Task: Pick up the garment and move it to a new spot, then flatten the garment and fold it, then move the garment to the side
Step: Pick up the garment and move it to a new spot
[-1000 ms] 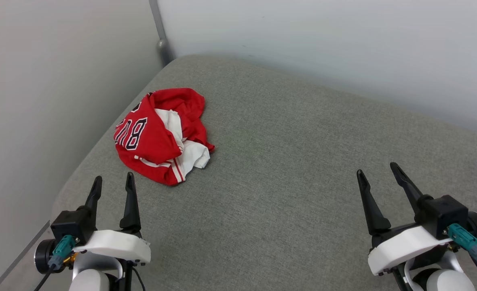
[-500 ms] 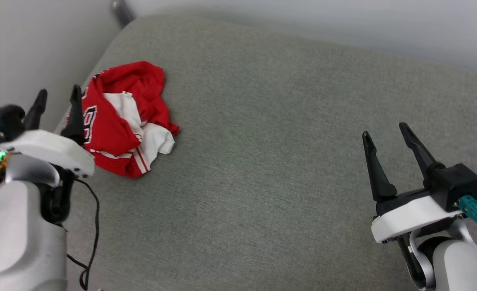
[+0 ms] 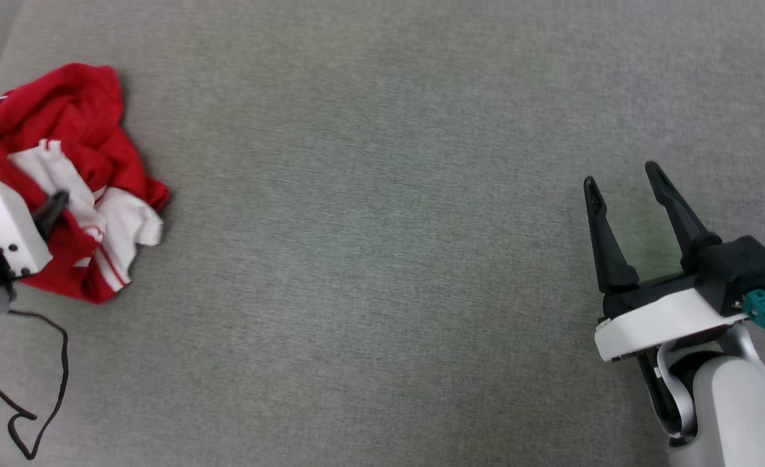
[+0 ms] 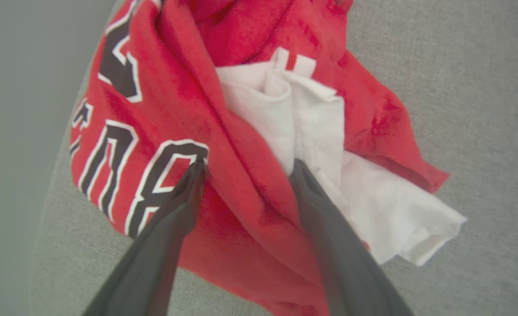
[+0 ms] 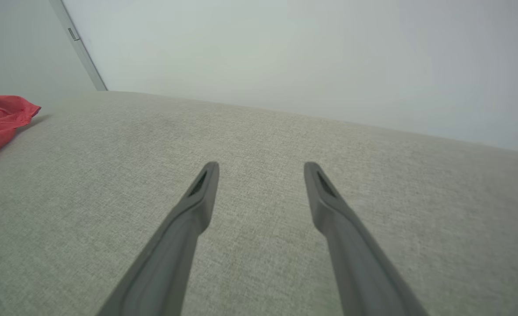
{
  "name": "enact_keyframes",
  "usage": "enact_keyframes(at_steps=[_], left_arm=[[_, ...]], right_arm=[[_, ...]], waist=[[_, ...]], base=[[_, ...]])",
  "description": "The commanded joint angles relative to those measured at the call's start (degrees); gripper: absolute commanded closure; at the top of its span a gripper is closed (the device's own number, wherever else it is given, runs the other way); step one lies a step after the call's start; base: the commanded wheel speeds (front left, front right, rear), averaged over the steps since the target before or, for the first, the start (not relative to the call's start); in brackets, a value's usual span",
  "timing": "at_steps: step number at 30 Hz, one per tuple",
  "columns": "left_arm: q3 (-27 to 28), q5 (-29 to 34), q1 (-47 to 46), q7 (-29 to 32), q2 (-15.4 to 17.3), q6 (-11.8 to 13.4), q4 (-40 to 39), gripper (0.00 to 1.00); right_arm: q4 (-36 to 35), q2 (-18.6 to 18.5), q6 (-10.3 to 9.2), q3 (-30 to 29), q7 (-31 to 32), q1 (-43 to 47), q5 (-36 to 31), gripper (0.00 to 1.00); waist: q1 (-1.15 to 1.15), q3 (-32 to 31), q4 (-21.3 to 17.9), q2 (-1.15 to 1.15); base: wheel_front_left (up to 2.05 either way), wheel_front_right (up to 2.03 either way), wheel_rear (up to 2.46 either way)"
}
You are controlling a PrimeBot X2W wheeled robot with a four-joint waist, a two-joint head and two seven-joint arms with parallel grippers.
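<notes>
In the left wrist view, the left pincer (image 4: 248, 163), jaws apart, straddles a fold of the crumpled red-and-white jersey T-shirt (image 4: 241, 131). The head view adds the right pincer (image 3: 621, 175), also apart, with the T-shirt well to its left.

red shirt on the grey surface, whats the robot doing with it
The garment lies crumpled near the left edge of the grey padded surface. The left gripper is over it, jaws open on either side of a red fold beside a white sleeve, with nothing gripped yet. The right gripper is open over bare surface, well away to the right. Picking up has not yet happened.
</notes>
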Motion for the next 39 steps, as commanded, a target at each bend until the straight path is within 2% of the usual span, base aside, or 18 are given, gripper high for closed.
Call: enact_keyframes(at_steps=[1, 3, 6, 10, 12, 13, 14, 19, 23, 28, 32, 39], left_arm=[[-0.05, -0.27, -0.55, 0.49, -0.07, 0.05, 0.32, 0.00], [-0.42, -1.50, -0.39, 3.29, 0.83, 0.04, 2.02, 0.00], [-0.79, -3.71, -0.13, 6.76, 0.15, 0.04, 4.53, 0.00], [-0.77, -5.20, -0.05, 6.97, -1.57, 0.20, 7.16, 0.00], [-1.03, -5.45, 0.05, 6.85, -2.76, 0.21, 8.53, 0.60], [-1.35, -5.31, 0.15, 6.55, -3.03, 0.21, 9.15, 0.83], [-1.48, -5.33, 0.09, 6.35, -3.22, 0.20, 9.69, 1.00], [-2.38, -3.67, -1.87, 3.06, -2.20, 0.16, 10.61, 1.00], [-3.24, -0.27, -4.44, -2.35, 0.69, 0.42, 9.40, 1.00], [-4.06, 3.61, -6.83, -10.03, 1.90, 1.87, 7.40, 1.00], [-5.25, 7.61, -8.45, -18.00, 2.16, 3.97, 5.21, 1.00], [-6.20, 10.95, -10.10, -28.81, 0.29, 6.65, 0.89, 1.00]], right_arm=[[0.03, 0.03, -0.02, 0.10, -0.38, -1.34, 0.15, 0.00], [0.45, 0.03, -0.02, 0.20, -0.54, -1.37, 0.29, 0.00], [0.78, 0.03, -0.02, 0.21, -0.86, -1.85, 0.58, 0.00], [0.91, 0.03, -0.02, 0.09, -0.95, -1.95, 0.58, 0.00], [0.89, 0.03, -0.02, -0.01, -0.83, -2.11, 0.33, 0.00], [1.03, 0.03, -0.02, -0.04, -0.77, -2.30, 0.18, 0.00], [1.08, 0.03, -0.02, -0.04, -0.70, -2.49, 0.10, 0.00], [1.24, 0.03, -0.02, -0.52, -0.58, -2.53, -0.45, 0.00], [1.75, 0.04, -0.02, -0.90, -0.86, -1.77, -0.10, 0.00], [1.69, 0.03, -0.02, -1.73, -1.13, -0.16, 0.43, 0.00], [1.83, 0.03, -0.02, -2.03, -1.17, 0.99, 0.78, 0.00], [1.97, 0.04, -0.02, -2.87, -1.44, 3.18, 2.20, 0.00]], waist=[[-0.01, 1.18, -1.20, 0.00], [-0.01, 1.65, -1.61, 0.00], [-0.01, 2.08, -1.98, 0.00], [-0.01, 2.55, -2.13, 0.00], [-0.01, 2.73, -2.10, 0.00], [-0.01, 2.72, -2.08, 0.00], [-0.01, 2.70, -2.07, 0.00], [-0.01, 1.66, -1.50, 0.00], [-0.01, -0.58, -0.81, 0.00], [-0.01, -4.33, 0.24, 0.00], [-0.01, -7.80, 0.66, 0.00], [-0.01, -12.95, -0.82, 0.00]], base=[[0.00, 0.00, 0.00], [0.00, 0.00, 0.00], [0.00, 0.00, 0.00], [0.00, 0.00, 0.00], [0.00, 0.00, 0.00], [0.00, 0.00, 0.00], [0.00, 0.00, 0.00], [0.00, 0.00, 0.00], [0.00, 0.00, 0.00], [0.00, 0.00, 0.00], [0.00, 0.00, 0.00], [0.00, 0.00, 0.00]])
